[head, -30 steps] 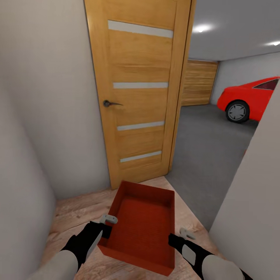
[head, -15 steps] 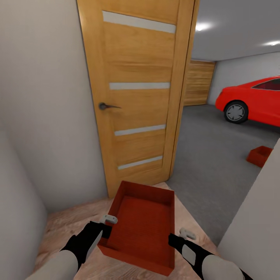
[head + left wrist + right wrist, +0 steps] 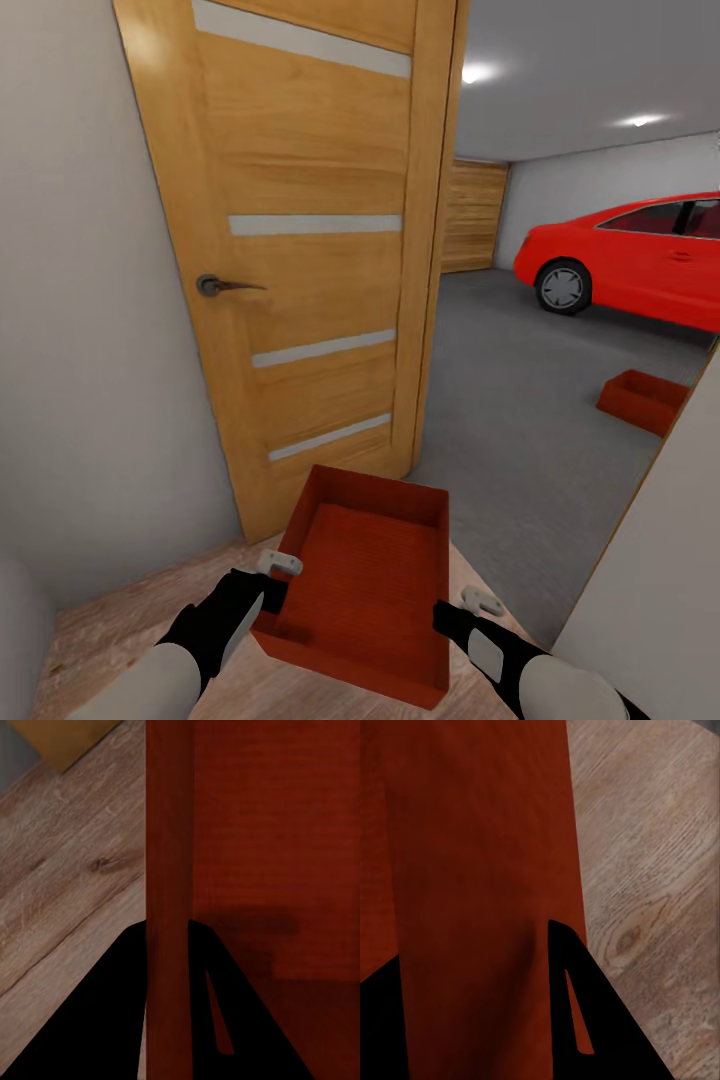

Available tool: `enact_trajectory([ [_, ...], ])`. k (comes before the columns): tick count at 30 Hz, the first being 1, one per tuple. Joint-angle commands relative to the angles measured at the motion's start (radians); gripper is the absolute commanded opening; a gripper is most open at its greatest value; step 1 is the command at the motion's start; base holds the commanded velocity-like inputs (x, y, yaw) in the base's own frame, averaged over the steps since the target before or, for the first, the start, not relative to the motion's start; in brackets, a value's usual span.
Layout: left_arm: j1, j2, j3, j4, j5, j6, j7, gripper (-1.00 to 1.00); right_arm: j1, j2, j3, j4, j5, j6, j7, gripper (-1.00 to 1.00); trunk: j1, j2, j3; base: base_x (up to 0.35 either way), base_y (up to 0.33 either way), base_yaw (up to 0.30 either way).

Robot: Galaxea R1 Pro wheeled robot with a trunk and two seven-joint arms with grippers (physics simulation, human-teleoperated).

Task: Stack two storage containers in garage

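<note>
I hold one orange-red storage container [image 3: 365,590] low in front of me, over the pale wood planks at the doorway. My left gripper [image 3: 272,590] is shut on its left wall and my right gripper [image 3: 440,615] is shut on its right wall. In the left wrist view the container wall [image 3: 169,870] runs between the black fingers [image 3: 90,1027]. In the right wrist view the container wall [image 3: 480,870] sits against the black finger [image 3: 607,1027]. The second storage container [image 3: 645,400] rests on the dark grey garage floor [image 3: 520,420], ahead to the right.
An open wood-panelled door [image 3: 300,250] stands close on my left. A white wall [image 3: 650,590] edges the doorway on my right. The red car [image 3: 640,260] is parked at the back right of the garage, with a wooden garage door [image 3: 472,215] behind.
The head view has shifted, so the door looms larger and more of the garage shows. The second container has come mostly into sight. Both grippers keep their hold on the container.
</note>
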State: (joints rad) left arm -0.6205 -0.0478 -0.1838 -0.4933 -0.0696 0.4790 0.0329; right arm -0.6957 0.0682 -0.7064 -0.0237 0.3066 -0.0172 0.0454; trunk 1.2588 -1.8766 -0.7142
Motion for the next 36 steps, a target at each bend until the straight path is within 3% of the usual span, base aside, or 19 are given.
enact_trajectory([
  [1, -0.001, -0.013, 0.014, -0.001, 0.050, 0.006, 0.002, -1.00, 0.001, 0.004, 0.031, -0.004, 0.008, -0.067, 0.001, -1.00, 0.000, 0.000, -0.001, 0.057, 0.000, -0.028],
  [19, -0.001, -0.013, 0.014, -0.003, 0.050, 0.006, 0.002, -1.00, 0.001, 0.004, 0.031, -0.004, 0.010, -0.067, 0.001, -1.00, 0.000, 0.000, -0.001, 0.004, 0.001, -0.002],
  [30, -0.001, -0.012, 0.017, -0.002, 0.053, 0.006, 0.002, -1.00, 0.001, 0.004, 0.032, -0.004, 0.009, -0.067, 0.001, -1.00, 0.000, 0.000, -0.001, 0.152, 0.265, -0.002],
  [36, -0.001, -0.013, 0.015, -0.004, 0.051, 0.005, 0.002, -1.00, 0.001, 0.004, 0.032, -0.004, 0.008, -0.068, 0.001, -1.00, 0.000, 0.000, 0.003, 0.040, 0.048, -0.201],
])
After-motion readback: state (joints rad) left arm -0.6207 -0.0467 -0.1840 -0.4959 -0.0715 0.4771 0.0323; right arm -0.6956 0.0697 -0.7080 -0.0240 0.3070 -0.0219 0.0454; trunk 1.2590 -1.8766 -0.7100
